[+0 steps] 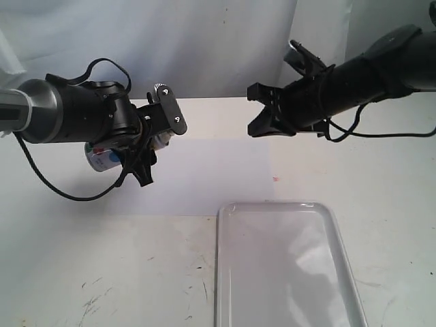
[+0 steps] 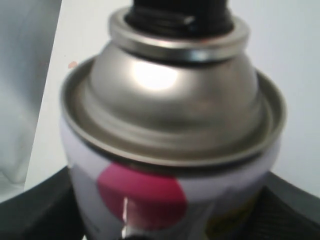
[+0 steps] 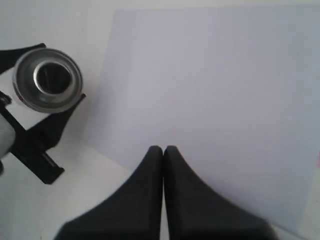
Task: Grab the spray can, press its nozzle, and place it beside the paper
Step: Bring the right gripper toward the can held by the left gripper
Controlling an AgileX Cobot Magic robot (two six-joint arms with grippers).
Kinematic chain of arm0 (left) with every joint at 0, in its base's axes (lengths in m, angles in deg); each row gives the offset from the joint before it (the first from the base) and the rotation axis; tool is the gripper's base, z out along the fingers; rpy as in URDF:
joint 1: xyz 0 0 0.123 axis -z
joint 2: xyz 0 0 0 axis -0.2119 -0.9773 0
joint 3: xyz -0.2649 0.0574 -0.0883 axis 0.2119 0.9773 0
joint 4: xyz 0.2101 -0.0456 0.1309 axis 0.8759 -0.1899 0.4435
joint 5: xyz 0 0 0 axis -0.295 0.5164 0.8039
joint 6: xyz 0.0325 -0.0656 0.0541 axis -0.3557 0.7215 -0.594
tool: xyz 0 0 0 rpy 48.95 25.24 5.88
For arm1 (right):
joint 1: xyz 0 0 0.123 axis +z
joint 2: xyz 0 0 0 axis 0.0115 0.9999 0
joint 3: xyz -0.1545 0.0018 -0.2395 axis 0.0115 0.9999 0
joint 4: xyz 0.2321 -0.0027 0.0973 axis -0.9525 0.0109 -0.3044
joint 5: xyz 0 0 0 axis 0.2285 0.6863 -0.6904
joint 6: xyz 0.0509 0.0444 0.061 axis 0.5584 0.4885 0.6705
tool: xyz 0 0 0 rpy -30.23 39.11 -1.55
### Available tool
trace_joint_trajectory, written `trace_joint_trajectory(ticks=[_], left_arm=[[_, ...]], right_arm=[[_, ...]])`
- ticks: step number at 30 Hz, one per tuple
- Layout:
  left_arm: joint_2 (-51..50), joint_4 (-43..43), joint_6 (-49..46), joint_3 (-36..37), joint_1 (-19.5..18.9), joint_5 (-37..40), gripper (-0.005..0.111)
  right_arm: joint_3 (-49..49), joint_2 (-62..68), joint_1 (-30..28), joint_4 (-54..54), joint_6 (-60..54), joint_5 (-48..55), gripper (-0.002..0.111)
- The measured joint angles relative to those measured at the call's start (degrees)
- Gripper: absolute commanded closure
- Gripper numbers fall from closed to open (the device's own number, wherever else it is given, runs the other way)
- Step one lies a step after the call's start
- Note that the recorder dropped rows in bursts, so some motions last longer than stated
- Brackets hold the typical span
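You have the spray can [image 1: 102, 160] held in the left gripper [image 1: 158, 142] above the table [image 1: 82, 272] at the paper's [image 1: 218, 177] left edge, the right gripper [image 1: 251, 109] over the paper's right part opposite the can, and the tray [image 1: 219, 272] on the table before the paper, towards the right.

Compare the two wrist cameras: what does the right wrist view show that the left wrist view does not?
Only the right wrist view: the right gripper, its fingers pressed together, the paper beyond it, and the spray can seen end-on. Only the left wrist view: the can's side close up, with its silver shoulder and a red dot on the label. Both: the can with its black nozzle, clamped in the left gripper.
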Motion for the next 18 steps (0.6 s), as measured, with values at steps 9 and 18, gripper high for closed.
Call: trace_joint_trajectory(ticks=[9, 18], left_arm=[[0.0, 0.0, 0.0, 0.0, 0.9, 0.8, 0.107], [0.0, 0.0, 0.0, 0.0, 1.2, 0.8, 0.107]], right_arm=[[-15.8, 12.1, -1.7, -11.6, -2.9, 14.8, 0.108], [-20.9, 19.8, -1.6, -15.9, -3.5, 19.8, 0.108]])
